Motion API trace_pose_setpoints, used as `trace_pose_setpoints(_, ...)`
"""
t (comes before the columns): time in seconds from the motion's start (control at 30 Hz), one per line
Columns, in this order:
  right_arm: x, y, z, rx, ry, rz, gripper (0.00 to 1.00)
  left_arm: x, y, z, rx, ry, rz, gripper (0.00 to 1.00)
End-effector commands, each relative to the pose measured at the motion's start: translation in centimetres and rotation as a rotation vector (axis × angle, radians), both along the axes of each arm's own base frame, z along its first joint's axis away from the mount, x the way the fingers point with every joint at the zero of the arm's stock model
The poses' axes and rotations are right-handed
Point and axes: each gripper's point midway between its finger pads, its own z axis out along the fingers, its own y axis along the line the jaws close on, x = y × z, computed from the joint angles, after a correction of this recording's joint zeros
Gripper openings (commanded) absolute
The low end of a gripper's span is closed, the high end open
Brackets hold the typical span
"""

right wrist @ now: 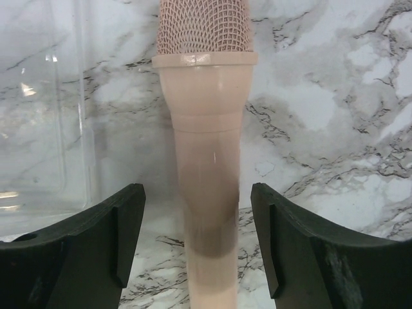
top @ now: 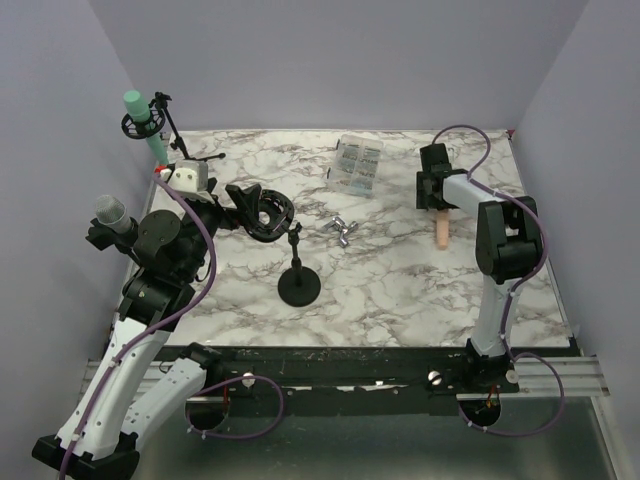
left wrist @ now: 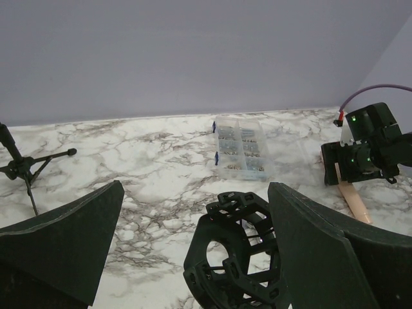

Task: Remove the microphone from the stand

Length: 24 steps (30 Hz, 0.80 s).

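Note:
A pale pink microphone (top: 440,232) lies flat on the marble table, apart from any stand. My right gripper (top: 438,205) is just above it. In the right wrist view the microphone's body (right wrist: 207,193) lies between the two fingers with a gap on each side, so the right gripper (right wrist: 196,193) is open. A black desk stand (top: 298,288) with a round base stands mid-table. An empty black shock mount (top: 263,212) is at its top. My left gripper (top: 245,205) is open beside that mount (left wrist: 238,251), holding nothing.
A clear compartment box (top: 357,163) lies at the back centre. A green microphone (top: 140,115) sits on a tripod stand at the back left. A grey microphone (top: 112,213) is at the far left by my left arm. A small metal part (top: 342,230) lies near the stand.

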Motion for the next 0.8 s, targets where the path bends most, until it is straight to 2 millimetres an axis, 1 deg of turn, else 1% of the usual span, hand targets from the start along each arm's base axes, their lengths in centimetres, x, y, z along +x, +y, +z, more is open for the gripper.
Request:
trace_pose_setpoints(0.0,-1.0,1.5,-0.2,0.075,0.023,0.033,0.77,-0.1,0.2,0.1,-0.001,-0.003,0.003,0.98)
trace_pose_setpoints(0.17,-0.8,1.0,1.3,0.055,-0.008,0.011,0.84,0.0,0.2,0.1,0.002,-0.004,0.006,0.98)
trace_pose_setpoints(0.3,-0.7,0.8,2.7,0.058,-0.045,-0.005,0.86,0.0,0.2,0.0,0.002,-0.001,0.007,0.99)
trace_pose_setpoints(0.43,-0.7,0.8,5.4,0.066,-0.117,-0.024,0.88,0.0,0.0,0.0,0.001,0.001,-0.003,0.99)
trace_pose_setpoints(0.5,-0.5,1.4,7.2,0.090,-0.165,-0.017,0.88,0.0,0.0,0.0,0.002,0.003,-0.003,0.99)
trace_pose_setpoints(0.57,-0.4,3.2,9.1,0.158,-0.218,0.019,0.89,-0.1,0.1,0.2,0.003,-0.001,-0.003,0.99)
trace_pose_setpoints(0.63,-0.5,6.3,11.1,0.298,-0.267,0.086,0.88,-0.2,0.1,0.2,0.003,-0.005,-0.003,0.99)
trace_pose_setpoints(0.7,-1.3,10.4,13.4,0.521,-0.309,0.186,0.89,-0.2,0.3,0.4,0.003,-0.012,0.003,0.98)
trace_pose_setpoints(0.73,-2.0,12.8,14.7,0.654,-0.322,0.256,0.90,-0.3,0.3,0.5,0.005,-0.012,0.005,0.98)
trace_pose_setpoints(0.77,-2.9,14.7,15.7,0.770,-0.322,0.301,0.91,-0.4,0.4,0.6,0.004,-0.014,0.005,0.99)
